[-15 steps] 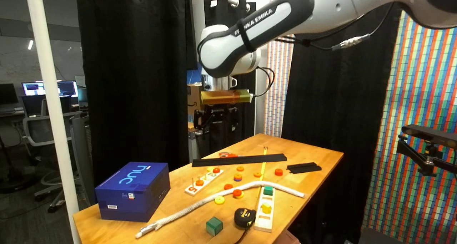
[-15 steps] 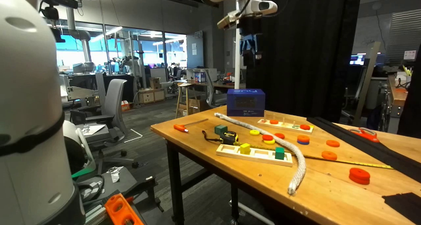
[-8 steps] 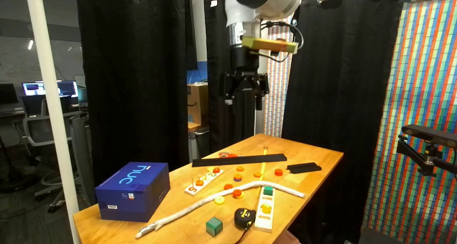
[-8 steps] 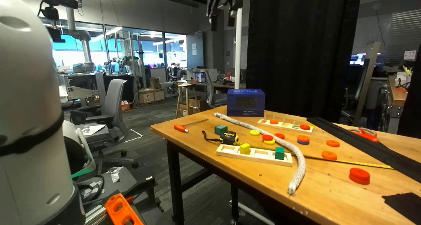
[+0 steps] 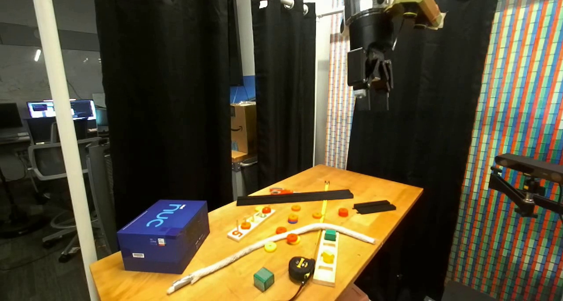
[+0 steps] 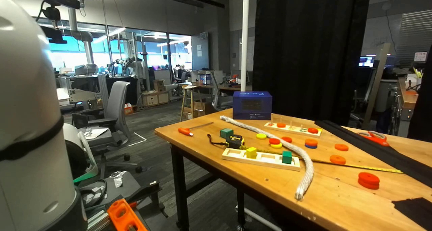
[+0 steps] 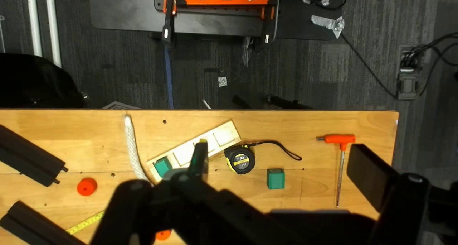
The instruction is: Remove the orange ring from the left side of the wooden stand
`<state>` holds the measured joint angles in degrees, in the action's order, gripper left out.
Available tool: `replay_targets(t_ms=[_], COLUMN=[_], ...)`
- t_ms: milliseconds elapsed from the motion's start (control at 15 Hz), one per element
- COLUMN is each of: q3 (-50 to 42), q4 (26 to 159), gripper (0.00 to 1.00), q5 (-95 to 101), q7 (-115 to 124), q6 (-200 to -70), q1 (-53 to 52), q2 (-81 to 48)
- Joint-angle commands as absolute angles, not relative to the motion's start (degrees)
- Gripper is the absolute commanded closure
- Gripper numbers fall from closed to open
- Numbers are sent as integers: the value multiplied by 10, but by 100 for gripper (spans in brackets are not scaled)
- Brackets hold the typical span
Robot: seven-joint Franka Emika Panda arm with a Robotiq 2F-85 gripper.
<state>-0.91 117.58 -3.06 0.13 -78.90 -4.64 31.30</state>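
Observation:
The wooden stand [image 5: 256, 221] is a pale narrow board with upright pegs. It lies on the table beyond the rope in an exterior view, and shows in an exterior view [image 6: 296, 129] as well. An orange ring [image 6: 281, 125] sits on a peg near its left end; the ring also shows in an exterior view [image 5: 246, 225]. A red-orange ring [image 6: 313, 130] sits near its right end. My gripper [image 5: 373, 93] hangs high above the table, far from the stand. In the wrist view the gripper [image 7: 281, 161] is open and empty, fingers wide apart. The stand is out of the wrist view.
A blue box [image 5: 165, 235] stands near the stand. A white rope [image 6: 305, 167] crosses the table. A slotted wooden tray [image 7: 223, 137] with yellow and green blocks, a tape measure [image 7: 240, 159], a green block [image 7: 276, 179], loose rings [image 6: 369, 180] and black strips [image 5: 294, 197] lie around.
In an exterior view my gripper has swung right and upward, and the wrist has turned. In an exterior view it has risen out of the picture. The table objects have not moved.

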Motion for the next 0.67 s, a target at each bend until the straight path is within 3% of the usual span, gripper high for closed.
replay_targets(t_ms=[0,267,600], q3=[-15,-26,-53], q4=[1251,1299,1308], gripper=[0,0,0], q5=[-22,-18,-28], q7=[-34,-52,-110], q6=[-847,-875,-801], q1=[-27,-18,-29], q2=[400,454,466])
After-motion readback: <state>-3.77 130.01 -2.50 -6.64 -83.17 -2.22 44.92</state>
